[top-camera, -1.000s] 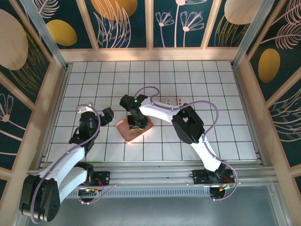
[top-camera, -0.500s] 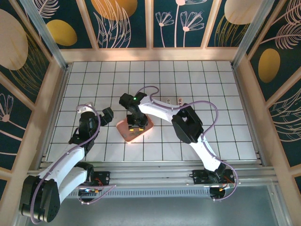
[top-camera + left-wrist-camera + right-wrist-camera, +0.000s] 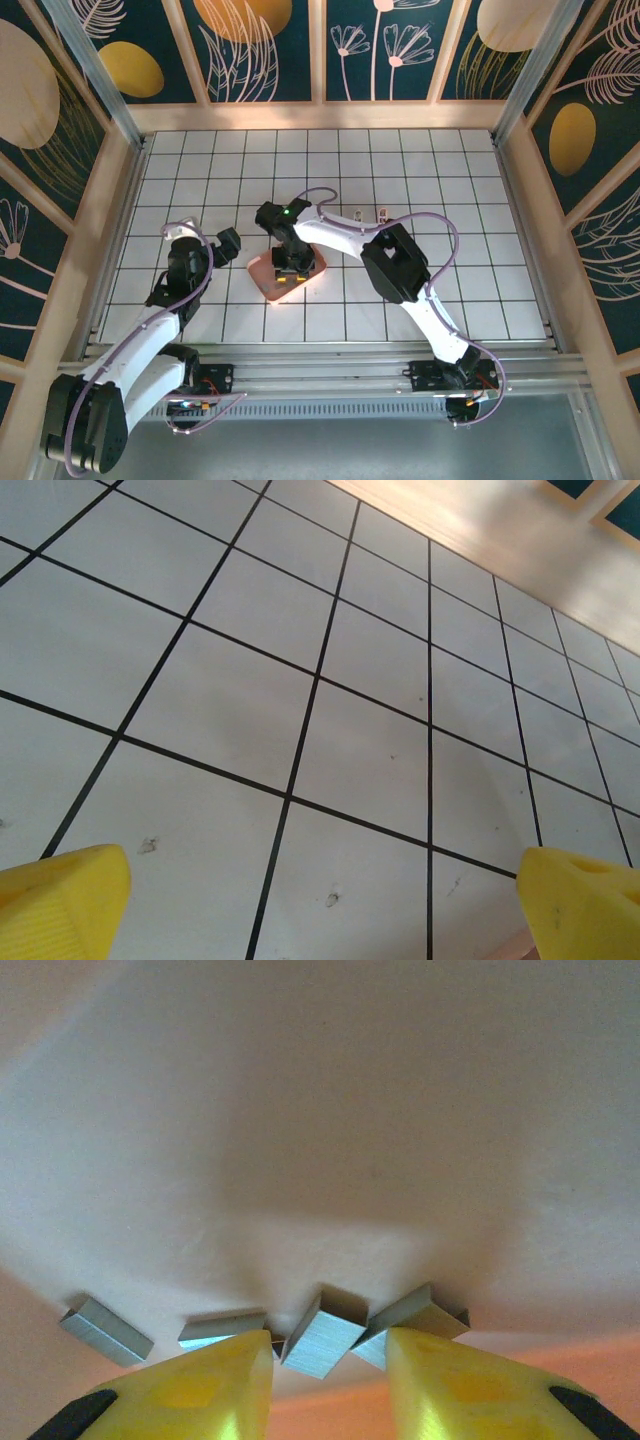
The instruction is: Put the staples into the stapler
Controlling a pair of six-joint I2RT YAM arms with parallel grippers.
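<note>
Where the white tiled table (image 3: 450,180) is read from its left side, the first entry is the left arm (image 3: 150,330), bent up from its base at the near edge. Its left gripper (image 3: 228,242) hangs over bare tiles just left of the tray. The left wrist view shows its yellow fingertips (image 3: 62,898) spread to opposite corners of the frame, released and grasping nothing, with grid lines beneath. Next comes the pink tray (image 3: 263,279), lying at an angle near the middle of the table, apart from the left gripper. The right gripper (image 3: 290,268) is lowered into this tray from above. The staples (image 3: 322,1336) lie on the tray's pale pink floor (image 3: 320,1110) as four short grey metal strips in a loose row close to the tray wall. One strip sits in the narrow gap just ahead of the right gripper's yellow fingertips (image 3: 205,1385), one is partly hidden behind each tip, and one lies off to the left. The fingers are drawn close about the middle strip, but it cannot be told whether they pinch it. Farther right, a small pale item (image 3: 357,213) and a second small item (image 3: 382,213) rest on the tiles, too small to identify. The right arm (image 3: 440,325) reaches leftward from its base across the table to the tray.
</note>
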